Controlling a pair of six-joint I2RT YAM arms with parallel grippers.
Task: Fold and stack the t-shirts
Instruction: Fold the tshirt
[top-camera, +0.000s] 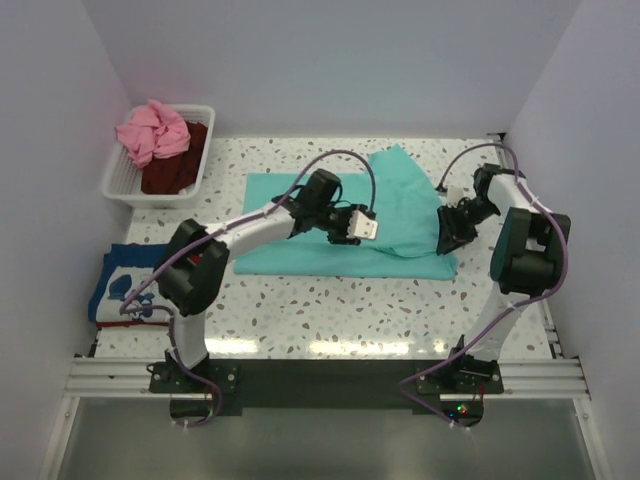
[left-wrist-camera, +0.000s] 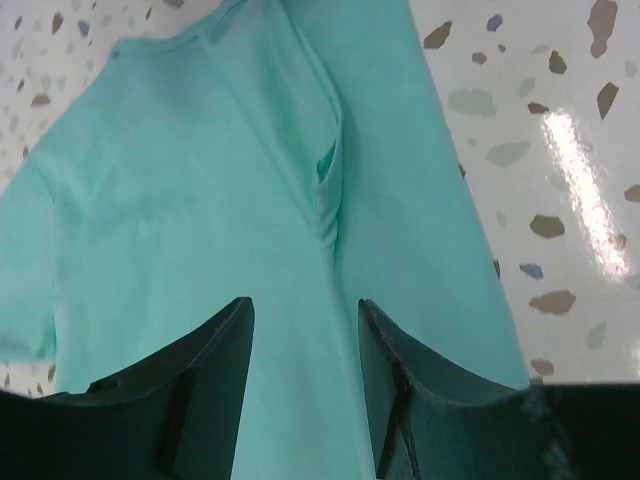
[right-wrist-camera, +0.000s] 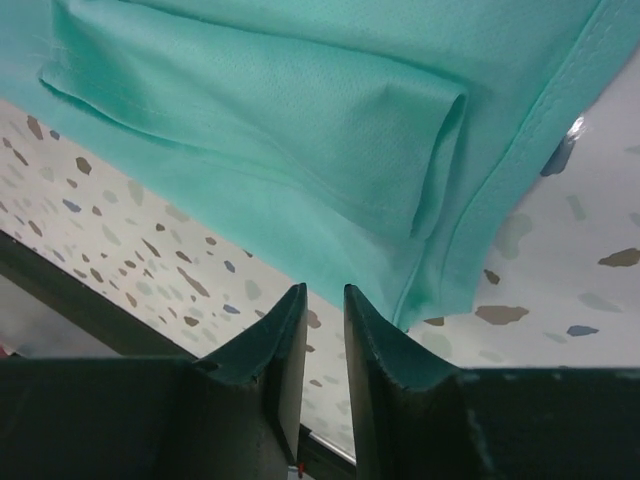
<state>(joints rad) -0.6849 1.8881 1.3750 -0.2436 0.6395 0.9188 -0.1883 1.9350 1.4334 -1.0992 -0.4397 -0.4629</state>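
Note:
A plain teal-green t-shirt (top-camera: 400, 200) lies spread on the speckled table, with one side folded over towards the right. My left gripper (top-camera: 366, 228) hovers over its middle. In the left wrist view its jaws (left-wrist-camera: 305, 310) stand open above the teal cloth (left-wrist-camera: 200, 200) with nothing between them. My right gripper (top-camera: 447, 235) is at the shirt's right edge. In the right wrist view it (right-wrist-camera: 323, 292) shows a narrow gap between the fingers, with bare table behind and the folded hem (right-wrist-camera: 300, 100) just beyond the tips. A blue t-shirt with white print (top-camera: 125, 282) lies folded at the left edge.
A white slatted basket (top-camera: 115, 182) stands at the back left and holds a pink t-shirt (top-camera: 152, 132) and a dark maroon one (top-camera: 178, 168). White walls close in the table on three sides. The metal rail with the arm bases (top-camera: 320, 378) runs along the near edge.

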